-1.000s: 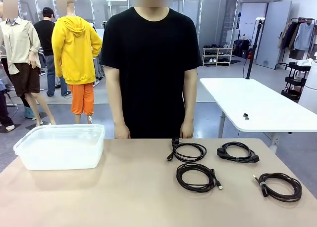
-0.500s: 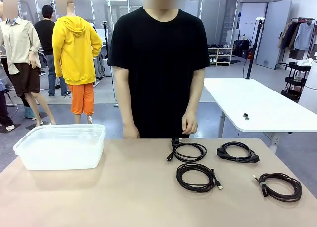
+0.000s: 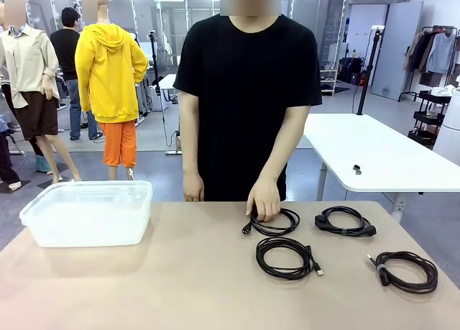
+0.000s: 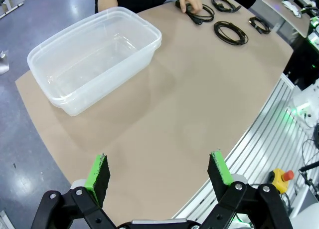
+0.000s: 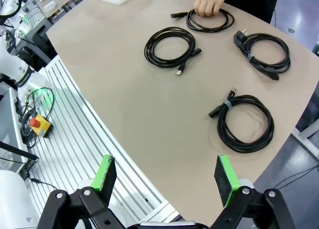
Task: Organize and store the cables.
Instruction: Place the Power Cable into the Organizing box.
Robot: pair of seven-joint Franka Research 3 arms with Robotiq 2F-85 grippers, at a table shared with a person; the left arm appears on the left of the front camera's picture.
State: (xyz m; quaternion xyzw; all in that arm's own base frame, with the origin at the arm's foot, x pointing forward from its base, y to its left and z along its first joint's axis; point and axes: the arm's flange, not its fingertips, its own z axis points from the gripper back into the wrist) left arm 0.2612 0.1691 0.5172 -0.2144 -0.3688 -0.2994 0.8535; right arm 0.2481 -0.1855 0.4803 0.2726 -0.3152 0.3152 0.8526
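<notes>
On the robot's right half of the table (image 3: 180, 287), four black cables lie as separate coils, none touching another: the far inner coil (image 3: 295, 222), the far outer coil (image 3: 345, 231), the near inner coil (image 3: 261, 259) and the near outer coil (image 3: 432, 274). A second ago the person stood more toward the picture's left, with both hands hanging just behind the far table edge. Now the person stands farther to the right, and one hand (image 3: 264, 200) lies on the far inner coil, fingers covering its far-left part beside the plug. The other hand (image 3: 192, 192) hangs at the table edge. All four coils lie where they lay before. So does the clear plastic container (image 3: 86, 226), on the robot's left side, well apart from the cables. The left gripper (image 4: 162, 171) hovers above bare tabletop on the robot's side of the container, its green pads spread wide and holding nothing. The right gripper (image 5: 167, 176) hangs likewise over the table's near edge, jaws wide and holding nothing; the near outer coil is the cable closest to it.
</notes>
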